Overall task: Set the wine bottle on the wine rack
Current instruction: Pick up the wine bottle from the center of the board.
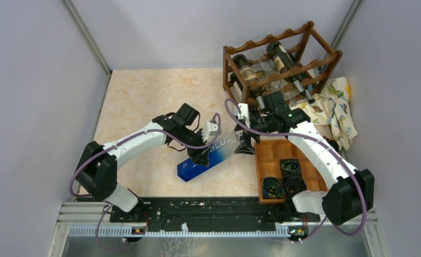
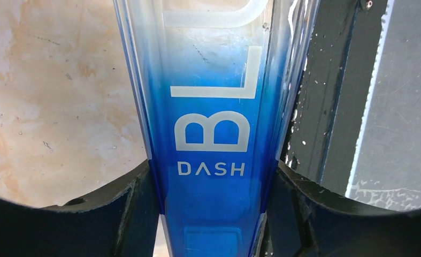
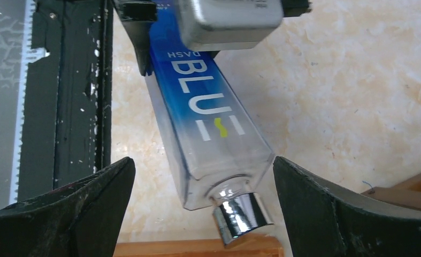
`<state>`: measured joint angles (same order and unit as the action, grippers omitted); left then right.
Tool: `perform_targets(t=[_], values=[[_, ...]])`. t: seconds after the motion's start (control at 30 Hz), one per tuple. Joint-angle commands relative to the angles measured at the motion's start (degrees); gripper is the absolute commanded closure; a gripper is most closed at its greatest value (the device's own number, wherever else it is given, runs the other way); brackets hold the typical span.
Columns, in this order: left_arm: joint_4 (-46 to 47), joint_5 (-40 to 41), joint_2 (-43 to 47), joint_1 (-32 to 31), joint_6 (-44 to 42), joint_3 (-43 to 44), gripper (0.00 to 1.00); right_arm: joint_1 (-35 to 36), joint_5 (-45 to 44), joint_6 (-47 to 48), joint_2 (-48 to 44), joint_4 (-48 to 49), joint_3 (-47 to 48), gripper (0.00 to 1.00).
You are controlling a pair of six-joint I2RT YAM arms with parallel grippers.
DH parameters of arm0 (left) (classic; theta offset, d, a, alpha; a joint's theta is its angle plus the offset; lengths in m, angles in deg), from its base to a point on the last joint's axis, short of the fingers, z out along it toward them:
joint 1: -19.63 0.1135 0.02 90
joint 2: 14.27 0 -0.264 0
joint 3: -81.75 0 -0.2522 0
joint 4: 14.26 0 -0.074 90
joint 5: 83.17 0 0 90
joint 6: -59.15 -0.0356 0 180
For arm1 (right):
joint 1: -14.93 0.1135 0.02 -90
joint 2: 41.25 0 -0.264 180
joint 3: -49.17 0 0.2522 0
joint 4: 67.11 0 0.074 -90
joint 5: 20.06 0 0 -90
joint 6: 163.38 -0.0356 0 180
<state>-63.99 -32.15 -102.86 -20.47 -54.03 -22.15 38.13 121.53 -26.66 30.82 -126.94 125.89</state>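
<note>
Blue-to-clear square glass bottle (image 1: 211, 155) is at mid-desk (image 1: 144, 101), with your left jaws clamped on its blue half. Your right jaws stand wide apart astride the silver-capped neck. You've yet to carry it to the dark reddish-brown wooden rack (image 1: 227, 67), far right.

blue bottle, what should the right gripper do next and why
Probably close the right gripper on the blue bottle near its silver cap: its jaws stand open either side of that end, while the left gripper grips the darker end.
</note>
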Motion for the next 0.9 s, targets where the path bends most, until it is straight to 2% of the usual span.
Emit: perform_targets(t=[0.0, 0.17, 0.43, 0.6, 0.87], values=[[3.91, -1.96, 3.40, -1.93, -2.47, 0.68, 1.00, 0.94, -3.00, -1.27, -1.40, 2.60, 1.67, 0.02], [3.52, -0.39, 3.35, -4.30, -3.96, 1.34, 1.00, 1.59, -4.29, 3.67, -1.56, 1.04, 0.85, 0.02], [3.64, 2.96, 3.68, -6.41, -6.62, 2.25, 1.00, 3.50, -1.30, 13.55, 0.27, -6.51, -1.41, 0.02], [4.58, 3.16, 4.68, -6.91, -7.85, 2.08, 1.00, 5.88, -2.02, 13.63, 0.76, -6.07, -3.45, 0.02], [5.17, 2.76, 3.40, -7.27, -8.35, 2.29, 1.00, 7.46, -3.64, 10.11, 0.92, -3.01, -3.47, 0.10]])
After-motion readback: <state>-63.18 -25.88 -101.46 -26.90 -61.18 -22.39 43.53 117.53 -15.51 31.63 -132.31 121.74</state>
